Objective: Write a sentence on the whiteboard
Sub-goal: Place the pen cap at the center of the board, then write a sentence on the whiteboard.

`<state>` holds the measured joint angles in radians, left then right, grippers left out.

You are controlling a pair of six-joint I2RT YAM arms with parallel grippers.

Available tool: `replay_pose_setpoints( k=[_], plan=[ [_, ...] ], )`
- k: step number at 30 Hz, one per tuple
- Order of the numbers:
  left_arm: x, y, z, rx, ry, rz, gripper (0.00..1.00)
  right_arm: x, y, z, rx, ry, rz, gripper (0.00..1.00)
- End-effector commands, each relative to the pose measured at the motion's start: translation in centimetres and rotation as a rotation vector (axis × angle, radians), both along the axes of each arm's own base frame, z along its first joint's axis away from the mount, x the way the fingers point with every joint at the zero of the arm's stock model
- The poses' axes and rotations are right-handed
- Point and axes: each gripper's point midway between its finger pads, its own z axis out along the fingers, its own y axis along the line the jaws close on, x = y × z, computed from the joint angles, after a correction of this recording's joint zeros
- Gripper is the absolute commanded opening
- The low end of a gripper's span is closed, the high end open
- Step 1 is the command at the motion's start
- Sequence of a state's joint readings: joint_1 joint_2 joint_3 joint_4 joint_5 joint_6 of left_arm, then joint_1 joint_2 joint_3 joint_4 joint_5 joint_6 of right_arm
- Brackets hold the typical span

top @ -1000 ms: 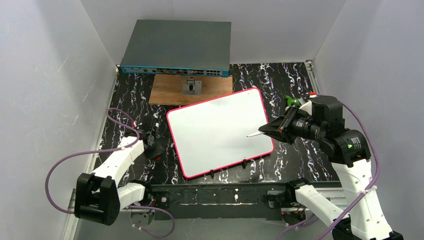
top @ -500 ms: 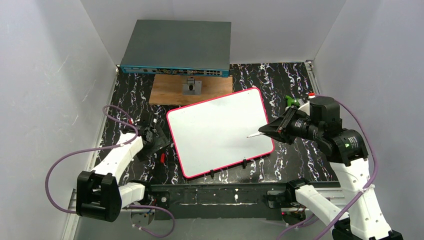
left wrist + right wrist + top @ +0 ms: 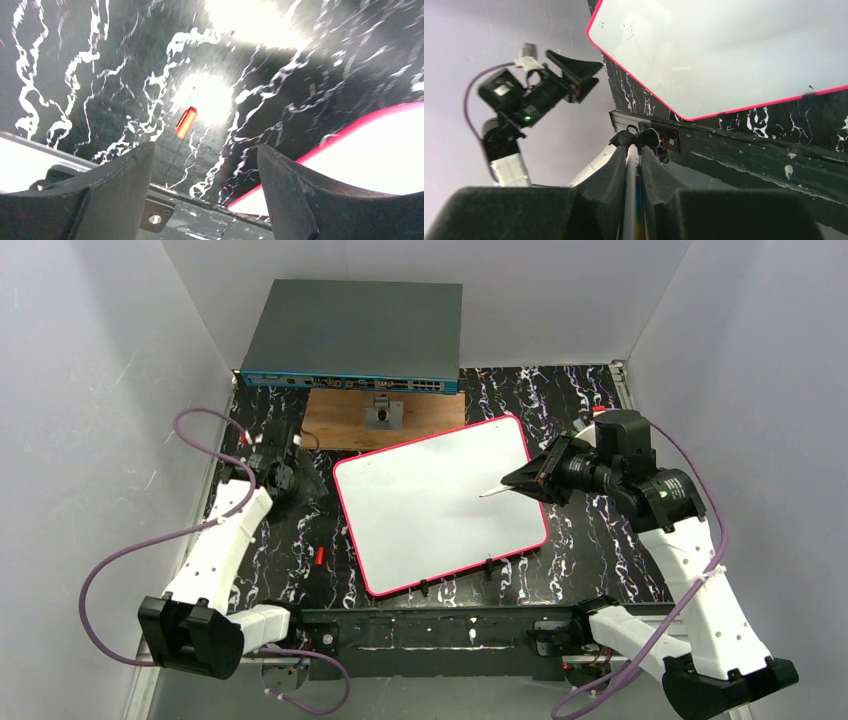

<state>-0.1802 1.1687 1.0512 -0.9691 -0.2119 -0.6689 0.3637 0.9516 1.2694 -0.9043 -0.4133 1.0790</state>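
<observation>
Whiteboard lies beneath right gripper, which clamps a pen.

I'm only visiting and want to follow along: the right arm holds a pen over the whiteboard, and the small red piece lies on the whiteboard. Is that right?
Not quite. The small red piece lies on the black marbled table, left of the whiteboard and apart from it, as the top external view shows. The right end effector does hold a pen over the whiteboard.
</observation>
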Motion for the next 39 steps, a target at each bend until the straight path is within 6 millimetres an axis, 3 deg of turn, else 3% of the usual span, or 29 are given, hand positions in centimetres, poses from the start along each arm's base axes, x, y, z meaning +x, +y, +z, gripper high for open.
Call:
replay_pose_setpoints(
  k=[1, 5, 7, 8, 10, 11, 15, 19, 23, 29, 35, 39],
  plan=[
    [2.0, 0.7, 5.1, 0.050, -0.060, -0.026, 0.73, 0.8, 0.5, 2.3, 0.003, -0.134, 0.045, 0.01],
    [5.5, -1.5, 10.3, -0.013, -0.150, -0.172, 0.74, 1.2, 0.6, 2.7, -0.021, -0.173, 0.079, 0.01],
    [6.9, -4.0, 12.9, -0.051, -0.232, -0.325, 0.75, 1.2, 0.7, 2.8, -0.028, -0.204, 0.107, 0.01],
    [7.2, -6.2, 14.1, -0.095, -0.280, -0.445, 0.77, 1.1, 0.8, 2.7, -0.028, -0.215, 0.123, 0.01],
    [6.7, -9.5, 15.2, -0.143, -0.330, -0.665, 0.76, 0.8, 1.0, 2.7, -0.023, -0.227, 0.154, 0.01],
    [6.2, -10.1, 15.0, -0.138, -0.324, -0.731, 0.75, 0.6, 1.2, 2.8, -0.021, -0.237, 0.176, 0.01],
    [5.3, -9.4, 13.0, -0.074, -0.329, -0.851, 0.70, 0.3, 1.8, 2.7, -0.011, -0.307, 0.265, 0.01],
    [5.4, -11.9, 9.8, -0.184, -0.331, -0.949, 0.64, 1.1, 2.4, 1.6, -0.018, -0.344, 0.312, 0.01],
    [7.5, -14.0, 7.8, -0.296, -0.320, -0.939, 0.67, 1.8, 3.0, 0.9, -0.004, -0.306, 0.316, 0.01],
    [10.7, -13.6, 9.1, -0.226, -0.400, -0.922, 0.83, 1.9, 3.3, 1.0, -0.015, -0.296, 0.332, 0.01],
    [10.8, -13.3, 11.9, -0.182, -0.479, -0.956, 0.88, 1.8, 3.1, 0.7, -0.034, -0.267, 0.336, 0.01],
    [11.0, -12.7, 11.8, -0.128, -0.488, -0.991, 0.89, 1.6, 3.1, 0.4, -0.029, -0.246, 0.338, 0.01]
  ],
)
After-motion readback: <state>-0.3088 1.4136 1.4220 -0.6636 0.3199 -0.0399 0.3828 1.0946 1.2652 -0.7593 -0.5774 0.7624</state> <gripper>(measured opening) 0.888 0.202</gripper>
